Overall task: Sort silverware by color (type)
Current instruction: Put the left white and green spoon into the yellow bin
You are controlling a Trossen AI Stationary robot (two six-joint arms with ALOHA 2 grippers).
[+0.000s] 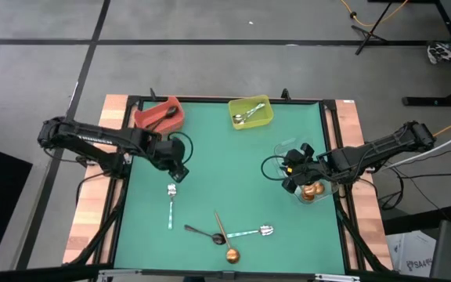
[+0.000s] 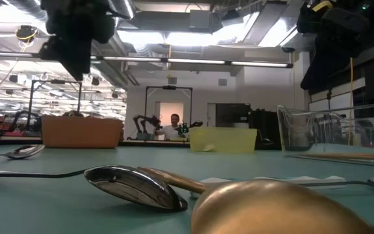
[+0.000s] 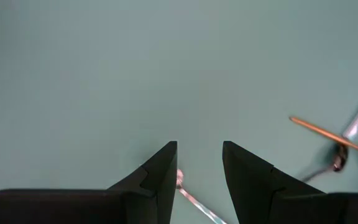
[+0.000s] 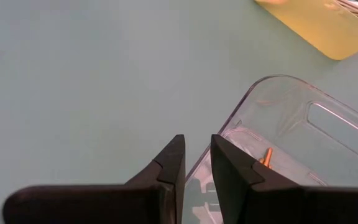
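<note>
Green matting covers the table [image 1: 225, 141]. Four spoons lie loose near its front edge: a silver spoon [image 1: 171, 205], a black spoon [image 1: 203, 233], a copper spoon [image 1: 225, 239] and another silver one [image 1: 250, 232]. The left gripper [image 1: 180, 171] hangs just above the first, fingers apart. The right gripper [image 1: 290, 176] hovers at the clear bin [image 1: 319, 188], its fingers narrowly parted with nothing between them, partly hiding the copper spoons inside.
</note>
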